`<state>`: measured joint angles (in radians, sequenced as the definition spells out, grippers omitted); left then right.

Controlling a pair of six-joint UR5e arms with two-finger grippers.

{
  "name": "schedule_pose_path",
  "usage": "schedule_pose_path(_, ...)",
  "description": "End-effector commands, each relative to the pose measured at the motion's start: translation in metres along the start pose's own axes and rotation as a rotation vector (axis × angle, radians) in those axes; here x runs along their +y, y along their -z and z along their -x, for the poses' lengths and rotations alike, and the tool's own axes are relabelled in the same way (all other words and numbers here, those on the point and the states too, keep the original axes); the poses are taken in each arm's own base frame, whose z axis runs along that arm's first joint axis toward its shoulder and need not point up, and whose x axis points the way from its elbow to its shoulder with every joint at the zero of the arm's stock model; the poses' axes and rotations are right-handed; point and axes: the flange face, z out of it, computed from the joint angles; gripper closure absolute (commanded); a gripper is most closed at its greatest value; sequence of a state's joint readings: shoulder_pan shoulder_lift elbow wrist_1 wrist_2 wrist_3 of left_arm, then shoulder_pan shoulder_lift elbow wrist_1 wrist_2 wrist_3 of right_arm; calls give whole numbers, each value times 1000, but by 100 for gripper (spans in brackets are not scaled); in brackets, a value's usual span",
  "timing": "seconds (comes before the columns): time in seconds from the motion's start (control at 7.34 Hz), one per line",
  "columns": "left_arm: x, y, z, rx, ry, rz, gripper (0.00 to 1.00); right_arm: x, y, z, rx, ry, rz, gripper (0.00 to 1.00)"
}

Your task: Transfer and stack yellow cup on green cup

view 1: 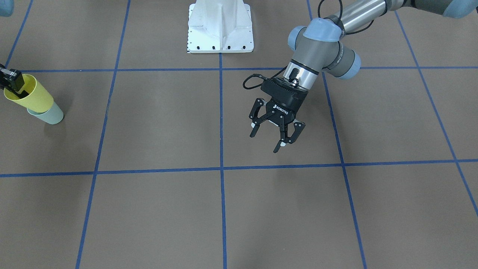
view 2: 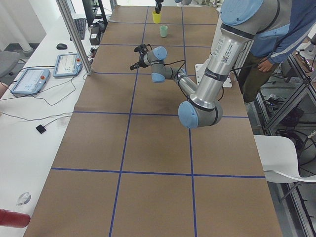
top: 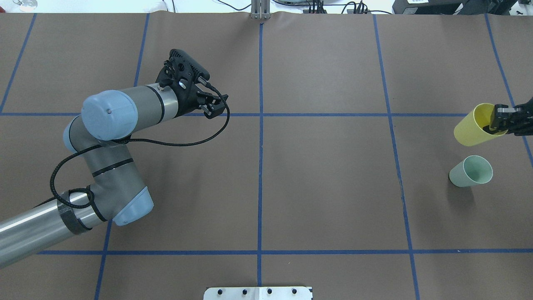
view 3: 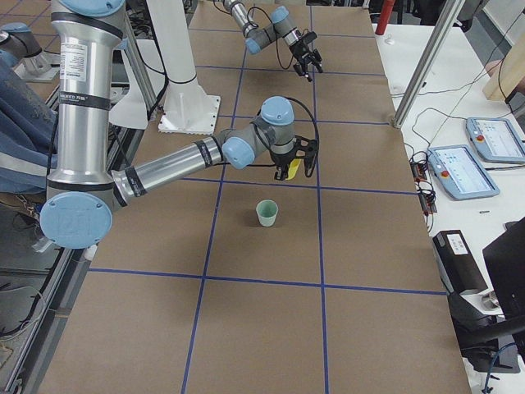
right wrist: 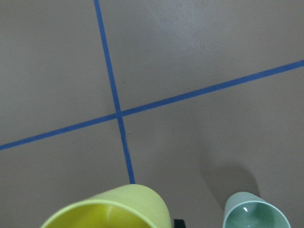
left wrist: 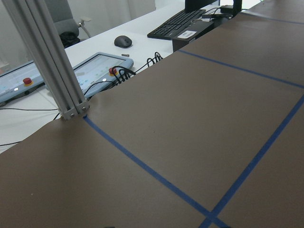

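My right gripper (top: 494, 124) is shut on the rim of the yellow cup (top: 474, 126), with one finger inside the cup and one outside. It holds the cup tilted in the air at the table's right end. Just beside and below it, the green cup (top: 471, 171) stands upright on the table with its mouth up. The front-facing view shows the yellow cup (view 1: 30, 98) overlapping the green cup (view 1: 51, 115); the right wrist view shows the yellow rim (right wrist: 111, 209) and green cup (right wrist: 255, 214) side by side. Over the table's middle, my left gripper (view 1: 275, 131) hangs open and empty.
Blue tape lines divide the brown table into squares. The white robot base plate (view 1: 220, 30) sits at the robot's edge. Beyond the far edge are an aluminium post (left wrist: 52, 61), control tablets (left wrist: 97, 66) and a keyboard (left wrist: 178, 21). A person (view 2: 276, 44) stands beside the robot.
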<state>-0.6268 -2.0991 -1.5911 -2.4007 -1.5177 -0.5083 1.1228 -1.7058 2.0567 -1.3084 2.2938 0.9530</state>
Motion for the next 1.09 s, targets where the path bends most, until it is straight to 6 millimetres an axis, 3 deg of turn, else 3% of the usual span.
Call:
schedule_pose_path(0.0,1,-3,27,5,109,102,0,16,-20,-14,51,38,32,100)
schedule_pose_path(0.14,6,-3,46,-7,121,153,0,20,-29,-15,78,51,27,100)
schedule_pose_path(0.95,9,-4,48,-9,185,186,0,22,-45,-39,116,45,61,100)
